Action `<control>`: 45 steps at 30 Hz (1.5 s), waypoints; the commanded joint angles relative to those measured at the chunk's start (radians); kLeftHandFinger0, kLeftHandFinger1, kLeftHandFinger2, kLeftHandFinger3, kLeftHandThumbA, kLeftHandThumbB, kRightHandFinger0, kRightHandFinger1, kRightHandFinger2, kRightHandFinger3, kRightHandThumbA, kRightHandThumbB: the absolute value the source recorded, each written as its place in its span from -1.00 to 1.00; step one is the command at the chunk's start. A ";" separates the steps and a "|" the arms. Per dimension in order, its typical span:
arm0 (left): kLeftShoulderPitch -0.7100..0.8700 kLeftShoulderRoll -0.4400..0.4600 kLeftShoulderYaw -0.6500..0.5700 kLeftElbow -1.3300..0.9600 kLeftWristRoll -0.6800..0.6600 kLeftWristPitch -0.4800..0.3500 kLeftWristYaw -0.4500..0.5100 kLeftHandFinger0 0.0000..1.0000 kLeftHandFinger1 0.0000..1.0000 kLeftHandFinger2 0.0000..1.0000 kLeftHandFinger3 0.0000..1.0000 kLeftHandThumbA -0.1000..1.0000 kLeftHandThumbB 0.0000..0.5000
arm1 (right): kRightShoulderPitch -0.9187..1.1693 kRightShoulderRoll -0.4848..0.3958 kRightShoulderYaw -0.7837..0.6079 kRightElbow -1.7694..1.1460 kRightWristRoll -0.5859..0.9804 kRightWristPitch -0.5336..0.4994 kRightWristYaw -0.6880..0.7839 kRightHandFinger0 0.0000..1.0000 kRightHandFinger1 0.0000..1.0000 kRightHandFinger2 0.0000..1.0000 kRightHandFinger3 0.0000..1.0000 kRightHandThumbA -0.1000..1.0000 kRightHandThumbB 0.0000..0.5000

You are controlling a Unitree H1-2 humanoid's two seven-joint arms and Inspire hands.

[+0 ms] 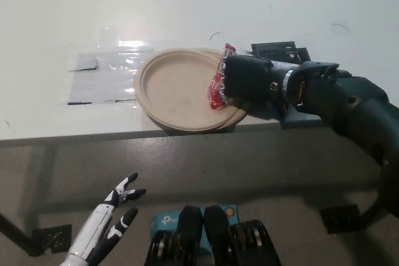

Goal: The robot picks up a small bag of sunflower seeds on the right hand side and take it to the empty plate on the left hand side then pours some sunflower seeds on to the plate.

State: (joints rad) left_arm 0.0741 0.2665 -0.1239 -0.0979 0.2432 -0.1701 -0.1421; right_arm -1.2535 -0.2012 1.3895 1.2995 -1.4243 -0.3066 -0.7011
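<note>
Gripping the red-and-white seed bag [218, 83], the black right hand [250, 79] has its fingers closed around the packet's right side, holding it over the right rim of the tan plate [168, 88]. The bag looks light, thin and crinkly, probably slippery film, so a firm pinch on the side seems needed, mouth tipped toward the plate. The print on the packet is too blurred to read. The plate sits at the near edge of the white table [75, 17], beside clear taped plastic [106, 73]. The white left hand [115, 213] hangs low below the table edge, fingers spread, holding nothing. A teal box [168, 219] near the floor shows "tp-link".
</note>
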 commanded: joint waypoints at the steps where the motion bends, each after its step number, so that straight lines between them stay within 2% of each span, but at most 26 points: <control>1: 0.018 0.014 0.006 -0.035 -0.005 -0.041 0.002 1.00 0.68 0.63 1.00 1.00 -0.09 | -0.018 0.048 -0.010 -0.055 0.002 -0.031 0.021 -1.00 -0.98 -0.61 -0.70 -0.96 0.48; 3: 0.025 0.017 0.008 -0.043 -0.003 -0.037 0.000 1.00 0.71 0.64 1.00 1.00 -0.09 | -0.027 0.033 -0.034 -0.055 0.015 -0.011 0.021 -1.00 -1.00 -0.67 -0.72 -0.78 0.52; 6: 0.020 0.023 0.016 -0.056 -0.003 -0.016 -0.005 1.00 0.74 0.66 1.00 1.00 -0.15 | -0.090 0.017 -0.032 -0.093 0.002 -0.043 0.047 -1.00 -1.00 -0.71 -0.67 -0.78 0.58; 9: 0.020 0.016 0.013 -0.054 0.008 -0.028 0.001 1.00 0.76 0.64 1.00 1.00 -0.12 | -0.107 -0.001 -0.015 -0.177 -0.032 -0.035 0.060 -1.00 -1.00 -0.62 -0.83 -0.74 0.46; 11: 0.027 0.013 0.010 -0.055 0.011 -0.034 0.002 1.00 0.75 0.65 1.00 1.00 -0.09 | -0.097 -0.007 0.003 -0.215 -0.059 -0.026 0.078 -1.00 -1.00 -0.61 -0.64 -0.60 0.64; 13: 0.028 0.015 0.009 -0.054 0.005 -0.043 0.000 1.00 0.75 0.66 1.00 1.00 -0.05 | -0.084 -0.012 0.018 -0.266 -0.078 -0.020 0.136 -1.00 -1.00 -0.62 -0.66 -0.75 0.46; 17: 0.023 0.025 0.014 -0.068 -0.001 -0.035 -0.007 1.00 0.74 0.66 1.00 1.00 -0.04 | -0.078 -0.029 0.012 -0.326 -0.088 -0.015 0.212 -1.00 -1.00 -0.65 -0.73 -0.76 0.53; 18: 0.024 0.027 0.014 -0.074 -0.002 -0.024 -0.012 1.00 0.76 0.67 1.00 1.00 0.02 | -0.086 -0.040 -0.003 -0.338 -0.081 -0.011 0.237 -1.00 -1.00 -0.59 -0.57 -0.66 0.68; 20: 0.011 0.029 0.014 -0.068 0.001 -0.028 -0.012 1.00 0.76 0.67 1.00 1.00 -0.01 | -0.129 -0.049 -0.042 -0.308 -0.061 0.003 0.280 -1.00 -1.00 -0.59 0.05 -0.83 0.56; 22: 0.008 0.026 0.015 -0.061 0.010 -0.039 -0.002 1.00 0.74 0.66 1.00 1.00 -0.05 | -0.176 -0.038 -0.061 -0.261 -0.049 -0.007 0.321 -1.00 -1.00 -0.72 0.34 -0.84 0.57; 24: 0.013 0.028 0.013 -0.065 0.018 -0.039 -0.002 1.00 0.71 0.65 1.00 1.00 -0.01 | -0.176 -0.029 -0.047 -0.288 -0.073 -0.012 0.327 -1.00 -1.00 -0.97 0.02 -0.66 0.77; 25: 0.018 0.031 0.014 -0.070 0.018 -0.036 -0.003 1.00 0.71 0.66 1.00 1.00 0.02 | -0.164 -0.014 -0.040 -0.291 -0.075 -0.022 0.294 -1.00 -1.00 -0.96 -0.26 -0.76 0.52; 27: 0.015 0.034 0.014 -0.068 0.009 -0.046 -0.007 1.00 0.71 0.65 1.00 1.00 -0.05 | -0.163 0.004 -0.047 -0.246 -0.065 -0.010 0.278 -1.00 -1.00 -0.92 -0.30 -0.81 0.53; 29: 0.011 0.029 0.013 -0.067 0.009 -0.048 -0.003 1.00 0.70 0.64 1.00 1.00 -0.08 | -0.167 0.005 -0.071 -0.207 -0.046 0.012 0.258 -1.00 -1.00 -0.98 -0.24 -0.74 0.69; 30: 0.020 0.025 0.012 -0.070 0.019 -0.047 0.003 1.00 0.68 0.63 1.00 1.00 -0.03 | -0.175 0.006 -0.073 -0.187 -0.045 0.009 0.262 -1.00 -1.00 -1.00 -0.19 -0.76 0.62; 32: 0.026 0.031 0.014 -0.073 0.026 -0.050 0.003 1.00 0.66 0.62 1.00 1.00 0.10 | -0.170 0.010 -0.078 -0.154 -0.044 0.010 0.231 -1.00 -1.00 -0.97 -0.40 -0.71 0.55; 33: 0.025 0.033 0.014 -0.069 0.029 -0.061 0.005 1.00 0.65 0.62 1.00 1.00 0.07 | -0.174 0.012 -0.082 -0.133 -0.042 0.017 0.217 -1.00 -1.00 -1.00 -0.40 -0.64 0.68; 34: 0.025 0.033 0.013 -0.069 0.030 -0.064 0.005 1.00 0.66 0.62 1.00 1.00 0.04 | -0.178 0.013 -0.089 -0.114 -0.038 0.020 0.213 -1.00 -1.00 -1.00 -0.71 -0.51 0.81; 35: 0.025 0.033 0.013 -0.073 0.031 -0.063 0.004 1.00 0.68 0.63 1.00 1.00 0.05 | -0.184 0.011 -0.089 -0.101 -0.039 0.016 0.217 -1.00 -1.00 -0.99 -0.72 -0.34 0.93; 38: 0.020 0.042 0.015 -0.079 0.032 -0.048 -0.007 1.00 0.68 0.64 1.00 1.00 0.16 | -0.167 0.001 -0.096 -0.119 -0.033 -0.004 0.219 -1.00 -1.00 -0.91 -0.43 -0.72 0.64; 39: 0.009 0.035 0.010 -0.066 0.035 -0.071 0.000 1.00 0.67 0.64 1.00 1.00 0.07 | -0.170 -0.006 -0.110 -0.117 -0.021 0.002 0.230 -1.00 -1.00 -0.88 -0.34 -0.72 0.60; 40: 0.007 0.033 0.009 -0.065 0.032 -0.068 0.000 1.00 0.67 0.63 1.00 1.00 0.03 | -0.172 -0.009 -0.101 -0.116 -0.035 0.009 0.208 -1.00 -1.00 -0.91 -0.49 -0.77 0.49; 41: 0.013 0.029 0.012 -0.072 0.034 -0.050 0.001 1.00 0.68 0.62 1.00 1.00 0.14 | -0.158 -0.010 -0.106 -0.144 -0.031 -0.005 0.233 -1.00 -0.99 -0.83 -0.06 -0.86 0.63; 42: 0.025 0.037 0.016 -0.080 0.033 -0.050 -0.001 1.00 0.68 0.62 1.00 1.00 0.16 | -0.144 -0.003 -0.109 -0.153 -0.026 -0.018 0.227 -1.00 -1.00 -0.98 -0.20 -0.87 0.69; 43: 0.027 0.046 0.015 -0.084 0.033 -0.053 -0.008 1.00 0.67 0.62 1.00 1.00 0.13 | -0.128 -0.010 -0.122 -0.176 -0.014 -0.027 0.245 -1.00 -1.00 -0.95 -0.07 -0.85 0.55; 45: 0.012 0.040 0.009 -0.072 0.038 -0.068 -0.003 1.00 0.67 0.63 1.00 1.00 -0.02 | -0.129 -0.024 -0.149 -0.179 -0.001 -0.017 0.256 -1.00 -1.00 -0.90 0.03 -0.80 0.52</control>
State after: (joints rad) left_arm 0.0907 0.2819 -0.1143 -0.1424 0.2685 -0.1892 -0.1424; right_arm -1.3472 -0.1978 1.2917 1.1516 -1.4773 -0.3217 -0.4576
